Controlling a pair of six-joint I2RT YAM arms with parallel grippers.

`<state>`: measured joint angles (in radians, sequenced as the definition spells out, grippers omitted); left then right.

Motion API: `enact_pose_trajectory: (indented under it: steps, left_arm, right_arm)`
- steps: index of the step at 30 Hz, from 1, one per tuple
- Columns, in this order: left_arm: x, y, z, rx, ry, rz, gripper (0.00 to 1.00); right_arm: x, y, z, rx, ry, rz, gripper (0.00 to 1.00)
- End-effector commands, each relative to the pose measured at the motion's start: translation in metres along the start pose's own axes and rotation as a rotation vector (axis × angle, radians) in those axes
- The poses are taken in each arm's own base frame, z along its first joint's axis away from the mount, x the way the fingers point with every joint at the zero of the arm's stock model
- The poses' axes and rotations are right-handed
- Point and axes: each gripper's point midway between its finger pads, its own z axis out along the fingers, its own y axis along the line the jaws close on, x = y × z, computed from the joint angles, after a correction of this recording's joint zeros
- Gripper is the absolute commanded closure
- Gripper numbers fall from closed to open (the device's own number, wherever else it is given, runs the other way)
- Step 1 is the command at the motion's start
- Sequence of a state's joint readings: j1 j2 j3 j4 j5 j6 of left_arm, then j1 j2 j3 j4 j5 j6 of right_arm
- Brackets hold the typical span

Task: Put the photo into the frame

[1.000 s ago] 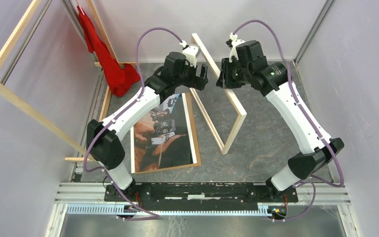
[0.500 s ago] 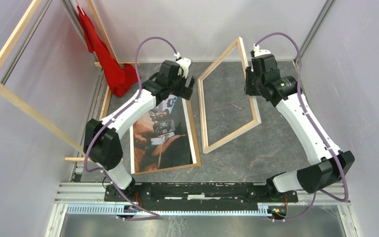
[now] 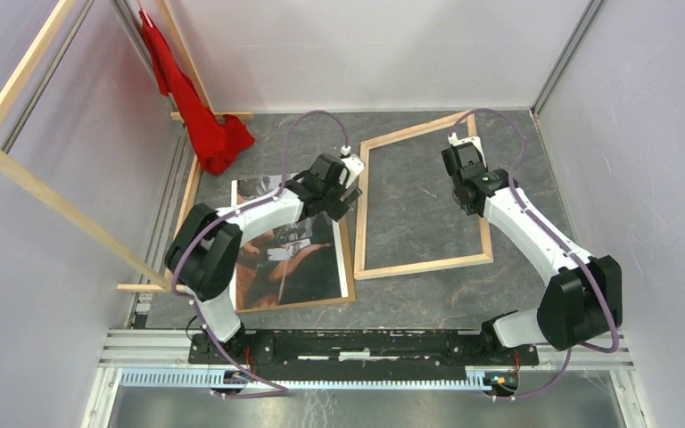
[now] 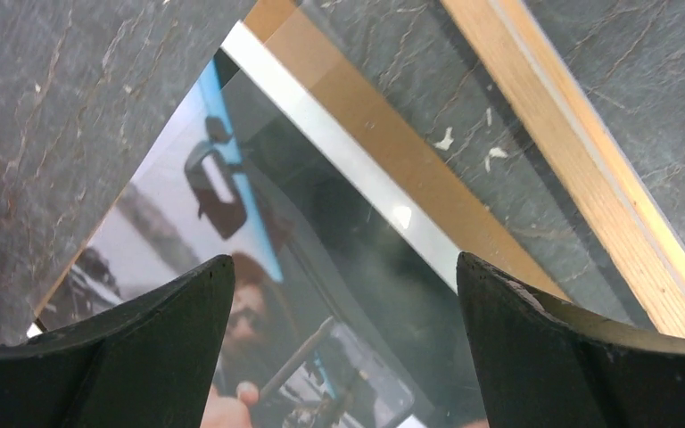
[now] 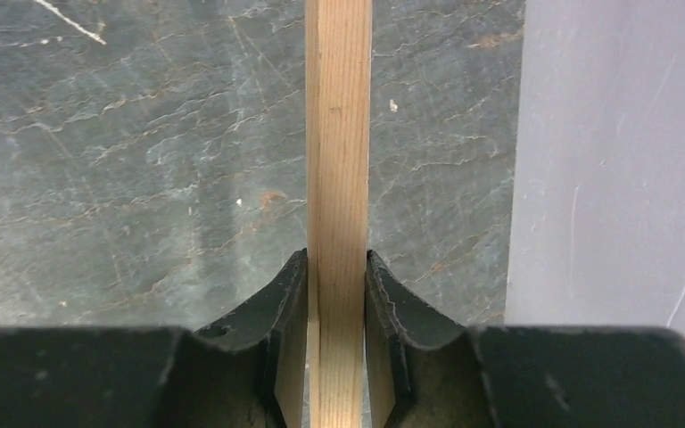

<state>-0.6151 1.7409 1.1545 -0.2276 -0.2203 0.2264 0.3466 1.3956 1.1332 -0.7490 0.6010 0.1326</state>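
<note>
With the right end effector [image 5: 337, 267] clamped on the right rail of the wooden frame [image 3: 424, 266], which is tilted, its right side held up off the counter [image 3: 517, 294], and the left end effector [image 4: 343, 260] held apart above the photo [image 3: 290, 259] near the left edge, a one-sided pull may twist the frame and crumple the photo.

Photo [image 3: 290, 259]: dark brown-teal print, flat, picture side up. Frame [image 3: 424, 265]: thin-railed, pale wood, tilted with its right side raised, just right of photo.

thin-railed pale wood rectangular frame [image 3: 424, 266] tilted over grey marbled desk [image 3: 544, 160], just right of dark rectangular paper photo [image 3: 285, 263]; right tool [image 3: 466, 168] at its right rail.
</note>
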Motion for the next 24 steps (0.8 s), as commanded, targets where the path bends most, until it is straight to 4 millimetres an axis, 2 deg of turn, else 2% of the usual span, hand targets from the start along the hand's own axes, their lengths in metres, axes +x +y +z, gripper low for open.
enact_pose_trajectory:
  steps: [1, 8, 14, 24]
  left_arm:
    - [-0.038, 0.002, 0.01, -0.072, -0.105, 0.079, 0.0]
    - [-0.038, -0.014, 0.017, -0.063, -0.108, 0.108, 0.0]
    - [-0.037, -0.019, 0.013, -0.022, -0.091, 0.094, 0.0]
    - [-0.023, -0.024, 0.034, -0.031, -0.047, 0.12, 0.0]
  right_arm:
    - [-0.011, -0.018, 0.009, 0.135, -0.053, -0.055, 1.0]
    - [0.011, -0.007, 0.042, 0.181, 0.013, -0.124, 1.0]
    - [0.035, -0.002, 0.066, 0.222, 0.057, -0.129, 1.0]
    - [0.05, 0.004, 0.089, 0.229, 0.085, -0.114, 1.0]
